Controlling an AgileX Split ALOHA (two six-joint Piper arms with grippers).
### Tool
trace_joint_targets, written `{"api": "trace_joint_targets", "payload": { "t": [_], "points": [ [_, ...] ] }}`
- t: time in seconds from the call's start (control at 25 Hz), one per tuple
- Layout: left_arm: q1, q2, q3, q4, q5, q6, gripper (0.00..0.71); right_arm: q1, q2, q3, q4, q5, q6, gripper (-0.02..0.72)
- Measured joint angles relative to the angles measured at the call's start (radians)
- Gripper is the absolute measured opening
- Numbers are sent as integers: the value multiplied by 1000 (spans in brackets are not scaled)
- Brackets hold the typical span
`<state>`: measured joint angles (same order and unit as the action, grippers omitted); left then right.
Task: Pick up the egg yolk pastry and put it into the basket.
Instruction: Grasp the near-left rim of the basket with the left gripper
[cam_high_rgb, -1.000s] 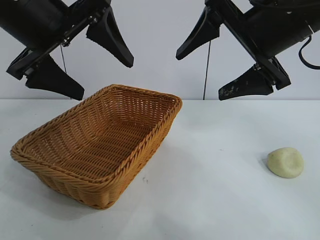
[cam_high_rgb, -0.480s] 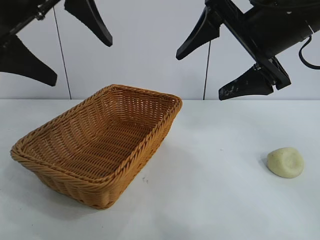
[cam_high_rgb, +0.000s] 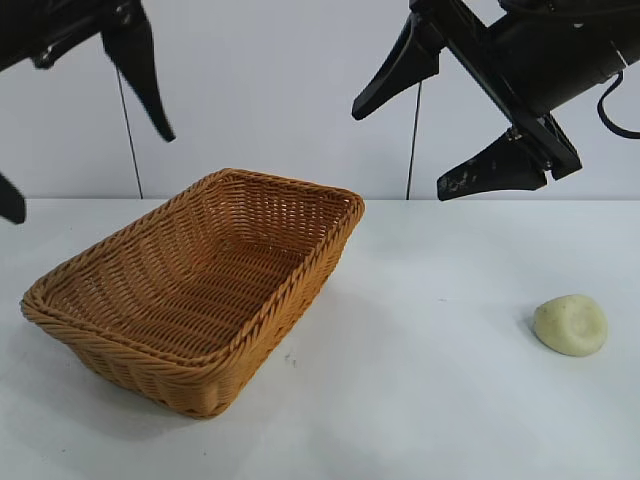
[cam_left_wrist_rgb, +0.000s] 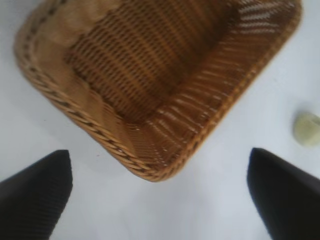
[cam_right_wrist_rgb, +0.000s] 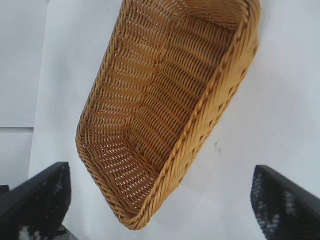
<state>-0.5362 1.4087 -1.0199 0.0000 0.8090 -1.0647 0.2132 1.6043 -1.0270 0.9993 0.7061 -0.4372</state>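
Both claws, left claw (cam_high_rgb: 75, 150) and right claw (cam_high_rgb: 440, 130), hang wide and empty above the worktop (cam_high_rgb: 430, 400), since the egg yolk pastry (cam_high_rgb: 571, 325) lies unpicked near its right edge, well apart from the basket (cam_high_rgb: 200, 290).

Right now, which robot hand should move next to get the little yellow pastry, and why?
Probably the right gripper: it hangs open, high above the table, nearer the egg yolk pastry than the left gripper, which is up past the basket. It should swing over the pastry and lower, jaws open.
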Motion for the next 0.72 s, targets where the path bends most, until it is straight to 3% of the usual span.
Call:
{"api": "trace_joint_targets", "payload": {
  "t": [0.24, 0.48, 0.72],
  "points": [
    [0, 0, 97, 16, -52, -256, 678, 0, 0, 0, 0, 1, 0, 695],
    [0, 0, 115, 22, -124, -392, 678, 0, 0, 0, 0, 1, 0, 695],
    [45, 0, 115, 56, -129, -435, 678, 0, 0, 0, 0, 1, 0, 695]
  ]
}}
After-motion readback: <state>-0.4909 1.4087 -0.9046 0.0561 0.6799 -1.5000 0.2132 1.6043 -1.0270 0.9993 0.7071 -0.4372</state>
